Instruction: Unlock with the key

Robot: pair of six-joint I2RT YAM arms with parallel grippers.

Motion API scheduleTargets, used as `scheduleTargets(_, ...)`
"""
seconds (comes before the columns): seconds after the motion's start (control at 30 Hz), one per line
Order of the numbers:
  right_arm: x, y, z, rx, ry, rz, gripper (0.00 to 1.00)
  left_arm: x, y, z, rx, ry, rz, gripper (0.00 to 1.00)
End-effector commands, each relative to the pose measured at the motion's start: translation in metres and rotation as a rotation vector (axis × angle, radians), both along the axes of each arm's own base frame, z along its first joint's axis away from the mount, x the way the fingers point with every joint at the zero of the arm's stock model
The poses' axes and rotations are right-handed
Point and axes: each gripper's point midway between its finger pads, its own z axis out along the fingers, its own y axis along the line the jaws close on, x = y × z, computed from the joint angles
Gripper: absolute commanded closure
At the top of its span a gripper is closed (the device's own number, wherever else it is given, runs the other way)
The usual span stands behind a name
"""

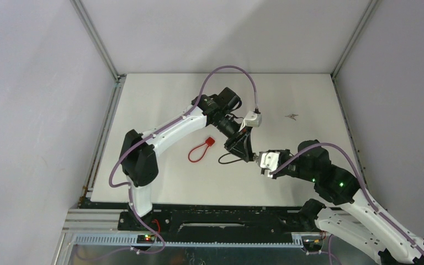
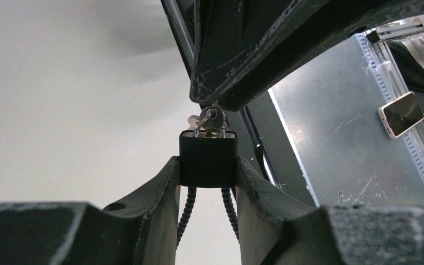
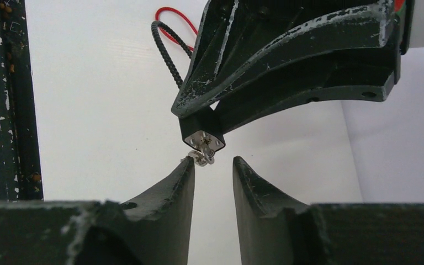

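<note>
A black padlock [image 2: 208, 157] with a black cable shackle [image 2: 185, 212] is clamped between my left gripper [image 2: 208, 165] fingers, held up off the table. A small silver key [image 2: 210, 119] sticks out of the padlock's keyhole face. In the right wrist view the padlock [image 3: 200, 131] points at my right gripper [image 3: 213, 162], which is open. The key [image 3: 201, 158] sits just at the tip of its left finger [image 3: 185, 176], with a clear gap to the other finger. From above, the left gripper [image 1: 243, 146] and right gripper [image 1: 260, 160] meet nose to nose over the table's middle.
A red padlock with a red cable shackle lies on the white table left of the grippers. A small metal piece [image 1: 292, 116] lies at the back right. Grey walls and aluminium rails [image 1: 102, 138] close in the table [image 1: 160, 105].
</note>
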Motion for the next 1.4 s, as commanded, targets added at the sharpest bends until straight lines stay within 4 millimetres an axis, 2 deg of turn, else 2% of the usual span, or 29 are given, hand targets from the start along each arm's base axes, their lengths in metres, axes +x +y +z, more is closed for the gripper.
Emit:
scheduleTargets(0.0, 0.000, 0.007, 0.019, 0.023, -0.038, 0.029, 0.69, -0.007, 0.004, 0.025, -0.062, -0.025, -0.006, 1.00)
scheduleTargets(0.37, 0.005, 0.012, 0.015, -0.011, -0.059, 0.027, 0.84, -0.009, 0.003, 0.026, -0.061, -0.020, -0.009, 1.00)
scheduleTargets(0.6, 0.010, 0.016, 0.007, -0.029, -0.039, 0.020, 1.00, -0.019, 0.005, 0.030, -0.084, -0.035, -0.049, 1.00)
scheduleTargets(0.8, 0.009, 0.024, 0.004, -0.002, -0.006, 0.034, 1.00, -0.026, 0.008, 0.037, -0.120, -0.044, -0.075, 1.00)
scheduleTargets(1.03, 0.002, 0.042, 0.002, 0.023, 0.020, 0.064, 1.00, -0.030, 0.005, 0.051, -0.165, -0.021, -0.096, 1.00)
scheduleTargets(1.17, 0.007, 0.045, -0.002, 0.022, 0.072, 0.027, 1.00, -0.025, 0.003, 0.046, -0.135, -0.070, -0.055, 1.00)
scheduleTargets(1.37, 0.021, 0.040, 0.007, 0.086, 0.235, -0.051, 1.00, -0.008, 0.003, 0.035, -0.101, -0.172, 0.051, 1.00)
